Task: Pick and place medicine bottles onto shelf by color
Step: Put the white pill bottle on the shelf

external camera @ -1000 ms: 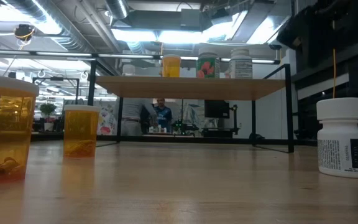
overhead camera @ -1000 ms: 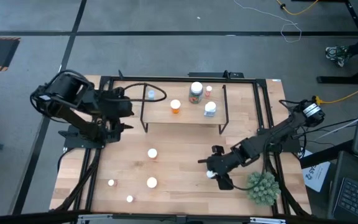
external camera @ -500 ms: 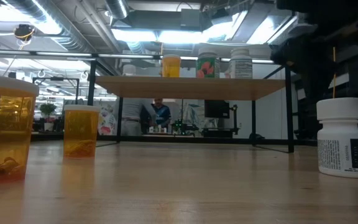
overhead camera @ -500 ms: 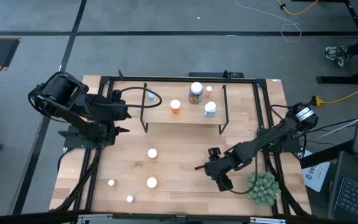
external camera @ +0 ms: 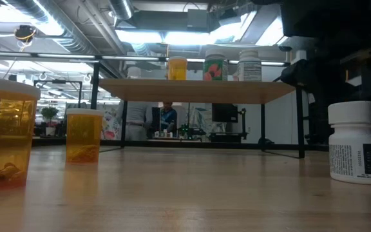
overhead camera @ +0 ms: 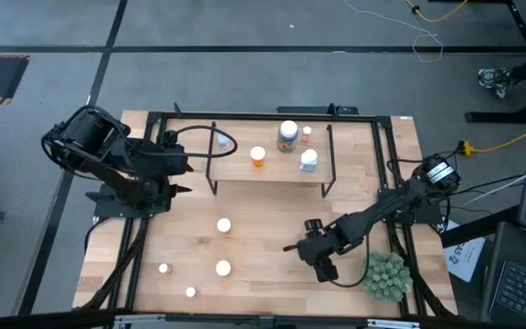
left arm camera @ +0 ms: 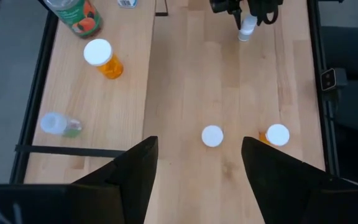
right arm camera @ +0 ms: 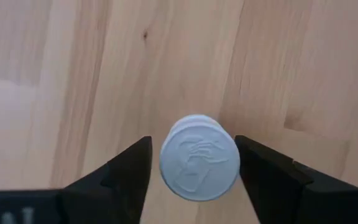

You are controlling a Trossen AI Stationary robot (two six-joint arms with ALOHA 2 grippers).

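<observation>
High view: right tool (overhead camera: 316, 259) low over the front right of the tabletop (overhead camera: 263, 238), just left of the spiky green plant (overhead camera: 385, 275). Left tool (overhead camera: 186, 174) parked at the left edge, beside the shelf (overhead camera: 272, 172). On the shelf: an orange bottle (overhead camera: 257, 156), a larger jar (overhead camera: 288, 135), a small bottle (overhead camera: 307, 133) and a white bottle (overhead camera: 309, 161). Four white-capped bottles on the tabletop at front left and centre (overhead camera: 224, 225).

Low view: shelf board (external camera: 198, 90) on black legs, four bottles on top. Two orange bottles (external camera: 82, 135) stand at left on the tabletop, one white bottle (external camera: 353, 143) at right. People show far behind.

Left wrist view: left tool (left arm camera: 194, 171) spread wide, nothing between its fingers; two white-capped bottles beyond on the wood, and the other arm over a white bottle (left arm camera: 247, 28) farther off.

Right wrist view: right tool (right arm camera: 194, 163) open, its fingers (right arm camera: 126, 171) either side of a white-capped bottle (right arm camera: 199, 157), narrow gaps on both sides, not clamped. Bottle stands upright on bare wood.
</observation>
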